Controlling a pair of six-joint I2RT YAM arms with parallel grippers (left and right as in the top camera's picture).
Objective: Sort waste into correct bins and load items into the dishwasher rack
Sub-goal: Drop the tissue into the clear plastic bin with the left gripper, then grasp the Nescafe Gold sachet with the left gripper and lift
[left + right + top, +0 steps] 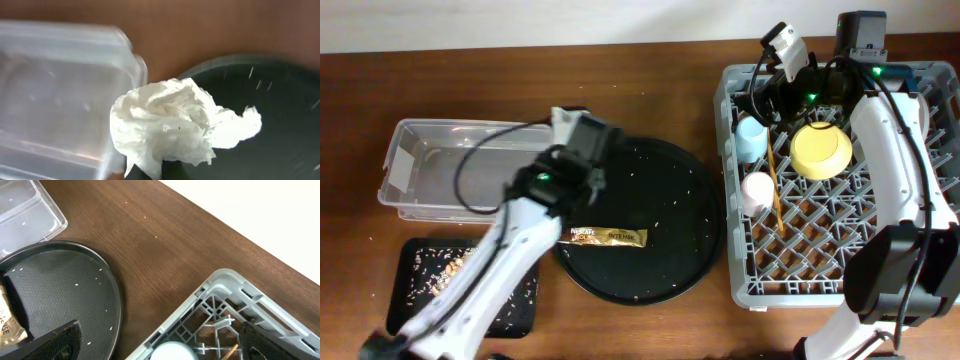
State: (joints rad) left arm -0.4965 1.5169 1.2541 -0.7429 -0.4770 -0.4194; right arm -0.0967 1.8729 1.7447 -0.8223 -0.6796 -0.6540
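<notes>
- One crumpled white paper napkin point(165, 125) is pinched in the left gripper point(159, 173). The fingertips are mostly hidden under the paper, pressed onto its lower edge.
- The napkin hangs over the seam between two things: the clear tub point(60, 90) is just to that gripper's left and the round black tray point(270, 100) to its right. Whether the paper touches either, I can't tell.
- The tub's inside looks bare from the wrist view.
- Behind the left gripper, back along its arm, the snack wrapper point(608, 236) lies flat on the round tray among scattered rice-like crumbs.
- Further back and left of that gripper is the flat black tray point(515, 300), holding beige food scraps point(435, 275).
- The right gripper point(160, 336) is spread wide with dark fingers point(55, 340) well apart and nothing between them.
- It hangs over the far-left corner of the dishwasher rack point(740, 280).
- The blue cup point(750, 135) is just below that gripper; its rim shows at the bottom edge of the wrist view.
- The pink cup point(757, 190) is near, one step further from the gripper in the same rack column.
- The chopsticks point(775, 185) lie slanted beside both cups.
- The yellow bowl point(822, 148) is near the gripper, in the rack on the chopsticks' other side.
</notes>
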